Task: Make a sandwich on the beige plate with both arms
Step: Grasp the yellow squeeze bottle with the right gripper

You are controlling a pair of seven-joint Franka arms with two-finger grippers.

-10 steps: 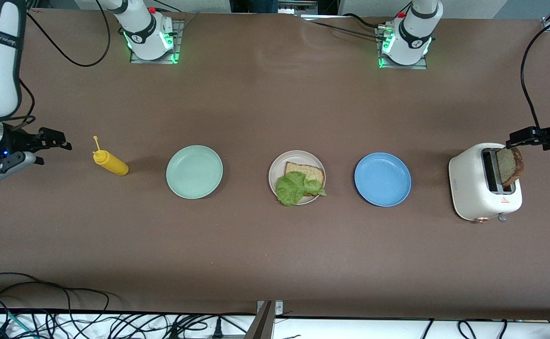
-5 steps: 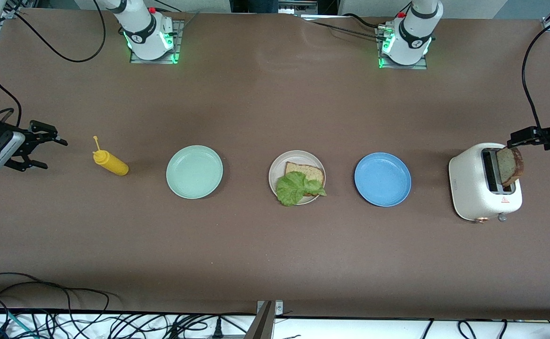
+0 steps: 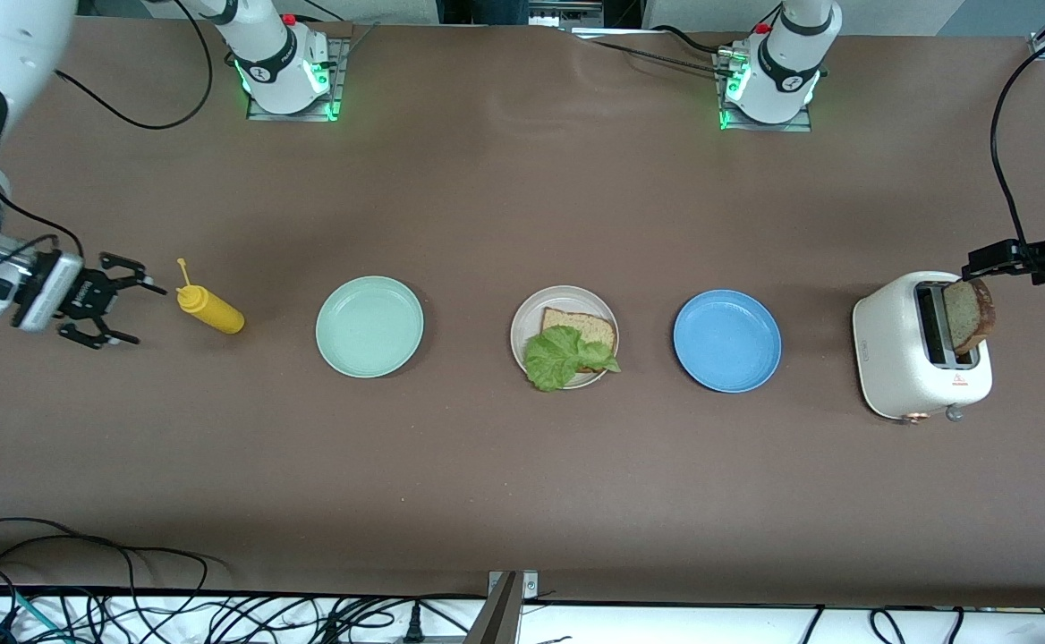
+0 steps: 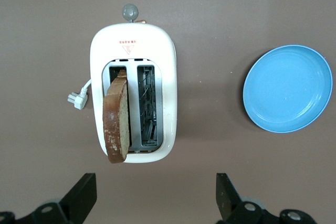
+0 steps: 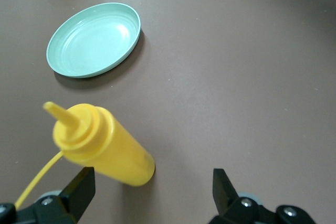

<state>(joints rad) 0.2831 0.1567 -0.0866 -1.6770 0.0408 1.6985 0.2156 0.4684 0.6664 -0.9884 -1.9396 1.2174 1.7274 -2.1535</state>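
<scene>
The beige plate [image 3: 524, 324] sits mid-table between two other plates. On it lies one brown bread slice [image 3: 590, 327] with a green lettuce leaf [image 3: 558, 357] over its nearer part. A second bread slice [image 3: 971, 315] [image 4: 117, 120] sticks up, tilted, from a slot of the white toaster [image 3: 898, 358] [image 4: 166, 66] at the left arm's end. My left gripper [image 3: 981, 266] [image 4: 155, 198] hangs open over the toaster's edge, holding nothing. My right gripper [image 3: 131, 313] [image 5: 152, 192] is open and empty, low beside a yellow squeeze bottle [image 3: 210, 309] [image 5: 102, 148].
A mint-green plate [image 3: 369, 326] [image 5: 94, 38] stands between the yellow bottle and the beige plate. A blue plate [image 3: 726, 340] [image 4: 289, 87] stands between the beige plate and the toaster. The toaster's white plug [image 4: 77, 98] lies beside it. Cables hang past the table's near edge.
My right gripper has swung in toward the yellow bottle and come lower over the table. The left arm, the plates and the bread have not moved.
</scene>
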